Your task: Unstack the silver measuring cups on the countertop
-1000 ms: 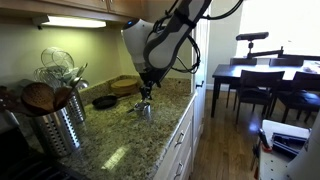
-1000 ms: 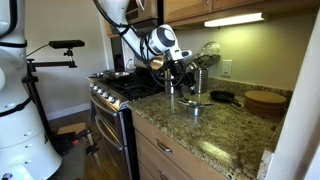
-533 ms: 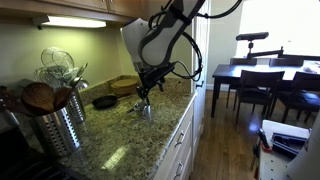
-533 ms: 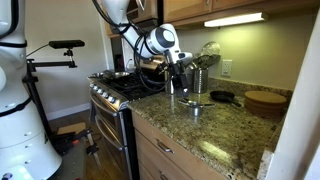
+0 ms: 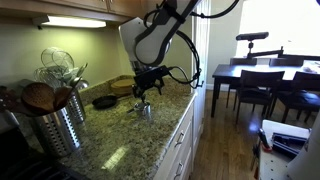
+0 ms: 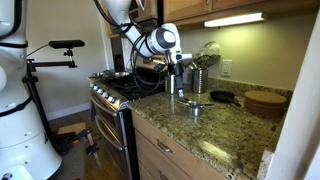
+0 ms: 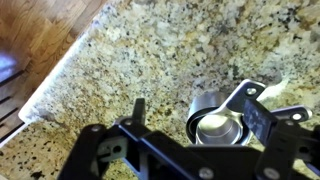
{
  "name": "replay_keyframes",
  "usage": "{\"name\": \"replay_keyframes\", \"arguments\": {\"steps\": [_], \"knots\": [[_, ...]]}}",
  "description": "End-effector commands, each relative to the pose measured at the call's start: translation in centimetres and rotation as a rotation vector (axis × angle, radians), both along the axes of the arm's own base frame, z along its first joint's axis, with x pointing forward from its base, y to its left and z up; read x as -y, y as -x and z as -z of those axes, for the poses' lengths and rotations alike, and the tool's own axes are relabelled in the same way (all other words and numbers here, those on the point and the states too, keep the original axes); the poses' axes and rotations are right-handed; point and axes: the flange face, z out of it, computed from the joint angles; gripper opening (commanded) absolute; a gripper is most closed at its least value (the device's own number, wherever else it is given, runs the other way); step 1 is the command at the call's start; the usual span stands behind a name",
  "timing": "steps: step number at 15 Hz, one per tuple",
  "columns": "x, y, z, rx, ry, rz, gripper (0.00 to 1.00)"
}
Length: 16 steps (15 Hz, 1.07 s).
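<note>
The silver measuring cups (image 7: 215, 122) sit nested in one stack on the speckled granite countertop (image 7: 150, 50), handles pointing right in the wrist view. They also show in both exterior views (image 5: 146, 110) (image 6: 194, 103). My gripper (image 7: 195, 105) is open and hangs a short way above them, also seen in both exterior views (image 5: 143, 94) (image 6: 178, 91). The stack lies below the gap between the fingers, close to the right finger. Nothing is held.
A ribbed steel utensil canister (image 5: 60, 125) (image 6: 205, 76) stands on the countertop (image 5: 120, 140). A black pan (image 5: 104, 101) (image 6: 222, 97) and a wooden bowl (image 5: 125, 85) (image 6: 262, 100) lie behind the cups. A stove (image 6: 118, 90) adjoins the counter. The counter edge (image 7: 60, 75) drops to wood floor.
My gripper has moved a little sideways and slightly down, staying higher than the cups. The cups have stayed in place, still stacked.
</note>
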Motion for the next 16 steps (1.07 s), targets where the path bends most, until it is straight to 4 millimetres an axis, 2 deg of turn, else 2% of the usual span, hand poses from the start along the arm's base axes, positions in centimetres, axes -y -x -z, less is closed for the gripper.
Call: {"name": "replay_keyframes", "arguments": {"steps": [1,6,13,14,15,16], "knots": [[-0.5,-1.1,0.8,0.012,-0.042,0.134,1.00],[-1.2,-2.7,3.2,0.014,-0.081,0.236,1.00],[-0.9,-4.3,5.7,0.015,-0.114,0.342,0.97],[-0.7,-4.5,6.0,0.016,-0.118,0.353,0.87],[-0.6,-4.6,6.2,0.015,-0.120,0.362,0.83],[-0.5,-4.7,6.4,0.015,-0.120,0.371,0.64]]}}
